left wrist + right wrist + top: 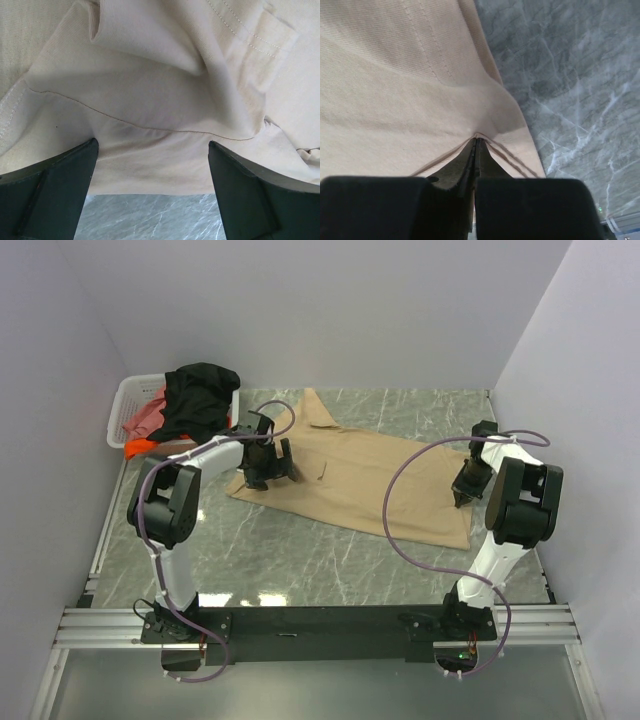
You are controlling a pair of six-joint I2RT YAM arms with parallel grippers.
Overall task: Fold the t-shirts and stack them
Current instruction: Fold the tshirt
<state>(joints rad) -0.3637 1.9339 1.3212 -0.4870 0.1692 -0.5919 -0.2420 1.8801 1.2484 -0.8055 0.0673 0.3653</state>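
A tan t-shirt (360,480) lies spread out on the grey marble table (300,560). My left gripper (270,472) is over the shirt's left end. In the left wrist view it (152,145) is open, its fingers wide apart on either side of bunched tan cloth (150,75) at the shirt's edge. My right gripper (462,495) is at the shirt's right edge. In the right wrist view it (476,140) is shut on a pinch of the tan cloth (395,75). A black shirt (200,390), a pink-red one (148,418) and an orange one (140,448) lie heaped in the basket.
A white lattice basket (120,405) stands at the back left against the wall. Pale walls close in the table on the left, back and right. A purple cable loops from each arm. Bare marble (580,100) lies right of the shirt's edge.
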